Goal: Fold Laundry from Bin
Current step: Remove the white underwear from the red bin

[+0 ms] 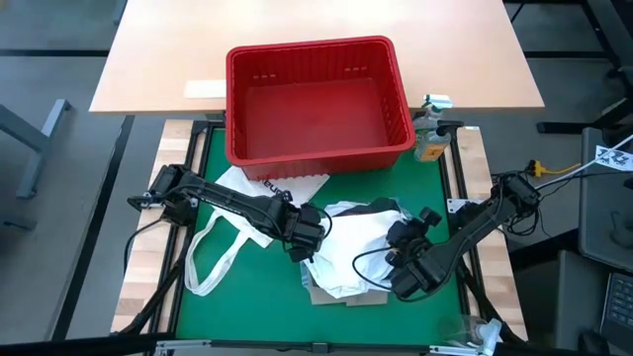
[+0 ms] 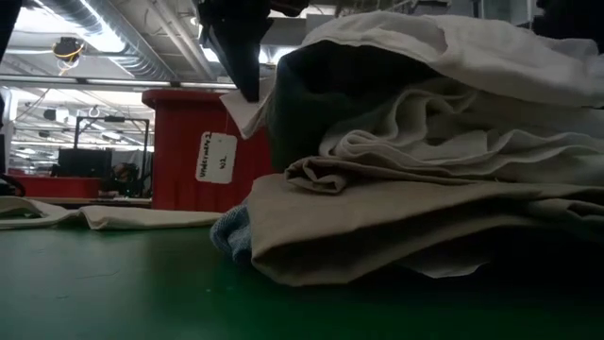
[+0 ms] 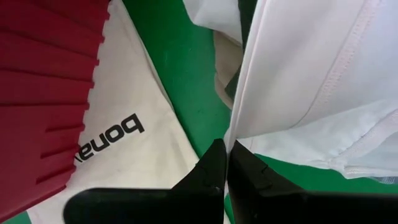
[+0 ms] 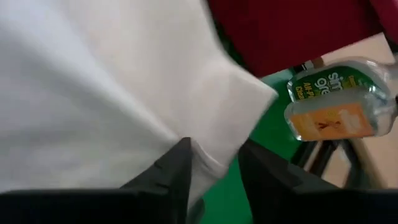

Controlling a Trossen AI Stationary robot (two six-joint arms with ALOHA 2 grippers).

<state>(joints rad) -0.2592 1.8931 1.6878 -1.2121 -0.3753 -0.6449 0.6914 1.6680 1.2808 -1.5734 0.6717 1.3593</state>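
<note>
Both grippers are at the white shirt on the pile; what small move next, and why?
Probably let the right gripper finish opening and back off. Its fingers stand apart around the white shirt edge, while the left gripper is pinched shut on the opposite edge. The shirt lies bunched on the tan garment, and the red bin looks empty.

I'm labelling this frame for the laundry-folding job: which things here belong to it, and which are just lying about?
Part of the job:
- white shirt, pinched by the left end effector
- tan shirt
- dark top
- red bin, empty

Lying about:
- tote bag
- spray bottle
</note>
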